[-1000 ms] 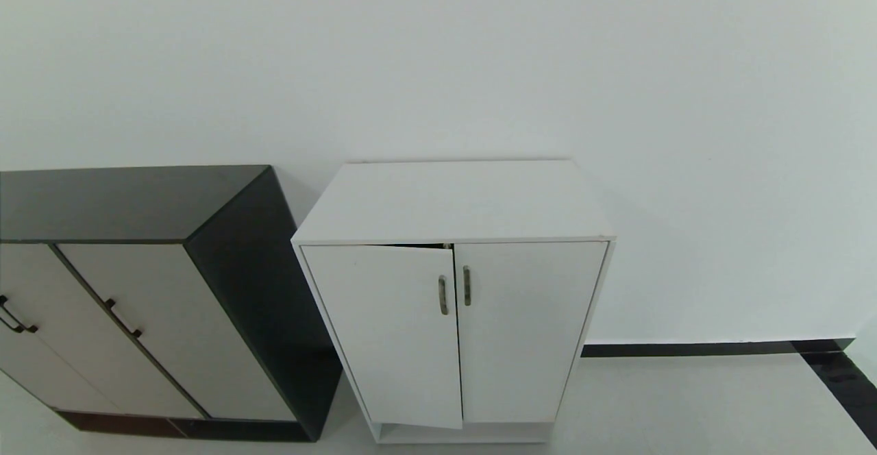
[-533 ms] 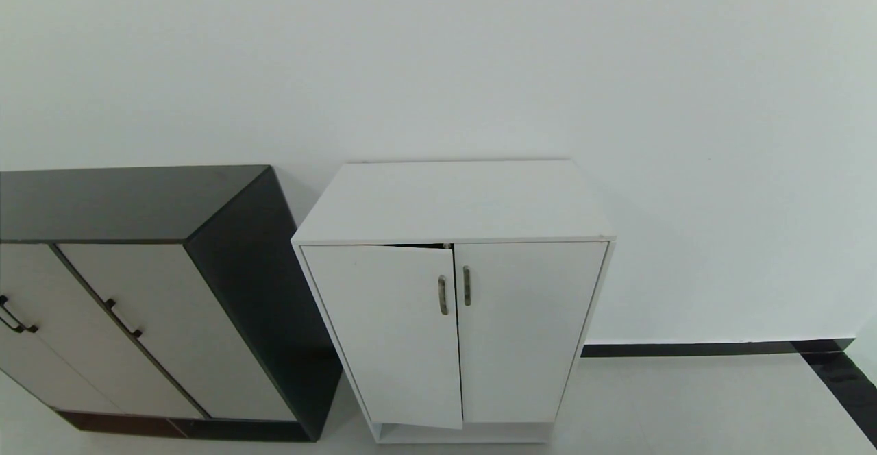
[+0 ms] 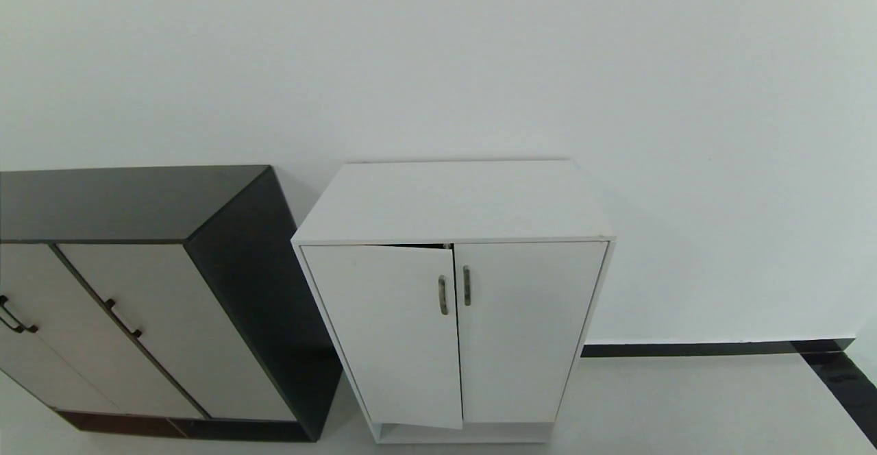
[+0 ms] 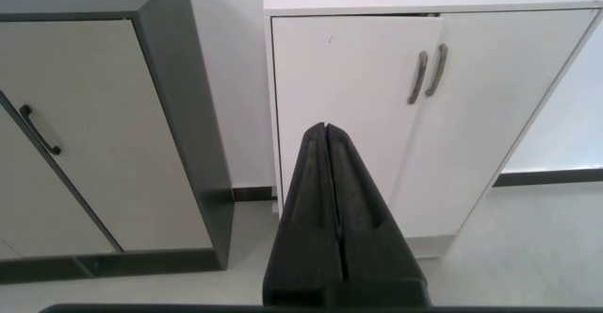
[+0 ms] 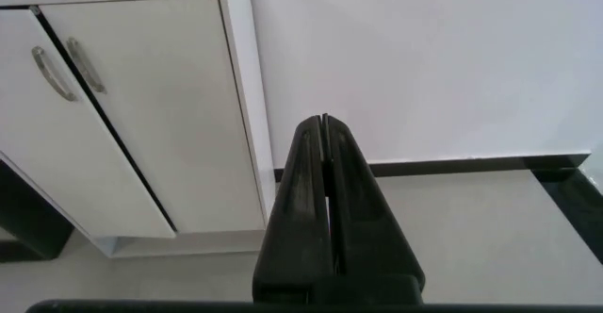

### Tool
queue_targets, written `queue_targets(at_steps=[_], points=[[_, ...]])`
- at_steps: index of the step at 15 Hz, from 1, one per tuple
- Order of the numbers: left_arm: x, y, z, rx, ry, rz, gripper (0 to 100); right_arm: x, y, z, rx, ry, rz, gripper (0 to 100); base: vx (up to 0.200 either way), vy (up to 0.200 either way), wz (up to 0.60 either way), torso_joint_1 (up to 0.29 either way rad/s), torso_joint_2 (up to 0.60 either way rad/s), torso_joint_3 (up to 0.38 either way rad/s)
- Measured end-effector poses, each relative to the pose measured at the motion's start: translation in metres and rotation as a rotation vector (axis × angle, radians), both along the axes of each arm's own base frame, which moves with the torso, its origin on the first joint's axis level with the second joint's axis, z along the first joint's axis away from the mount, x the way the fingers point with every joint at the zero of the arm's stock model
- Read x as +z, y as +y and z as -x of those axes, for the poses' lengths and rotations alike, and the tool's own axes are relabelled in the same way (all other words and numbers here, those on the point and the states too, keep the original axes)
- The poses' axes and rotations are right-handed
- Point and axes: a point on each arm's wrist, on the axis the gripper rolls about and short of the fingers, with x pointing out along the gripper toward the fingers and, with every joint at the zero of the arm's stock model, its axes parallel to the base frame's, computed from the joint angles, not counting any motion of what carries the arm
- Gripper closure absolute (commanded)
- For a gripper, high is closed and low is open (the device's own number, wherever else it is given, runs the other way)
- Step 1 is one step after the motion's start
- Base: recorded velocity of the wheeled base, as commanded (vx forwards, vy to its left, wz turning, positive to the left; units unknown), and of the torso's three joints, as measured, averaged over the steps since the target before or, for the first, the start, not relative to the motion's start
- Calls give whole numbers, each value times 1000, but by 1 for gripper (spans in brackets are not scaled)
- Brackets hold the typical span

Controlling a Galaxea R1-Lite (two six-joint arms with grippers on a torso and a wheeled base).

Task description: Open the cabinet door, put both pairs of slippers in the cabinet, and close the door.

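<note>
White cabinet (image 3: 521, 331) on the floor by the wall, left door (image 3: 384, 331) ajar. Left pincer (image 4: 325, 129) and right pincer (image 5: 323, 123) pressed together, empty. Risk: unspread, they could skid off the handle (image 3: 442, 295), shutting the door.

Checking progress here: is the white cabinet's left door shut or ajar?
Slightly ajar: a dark gap shows above the left door of the white cabinet.
</note>
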Motion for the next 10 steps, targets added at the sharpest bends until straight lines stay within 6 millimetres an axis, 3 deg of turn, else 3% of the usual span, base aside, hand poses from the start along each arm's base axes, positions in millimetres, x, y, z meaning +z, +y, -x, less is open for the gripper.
queue_targets(at_steps=[10], points=[[0,0,0,1,0,0,100,-1,0,1,-3,-12,-9,100,0,0,0,0,0,0]])
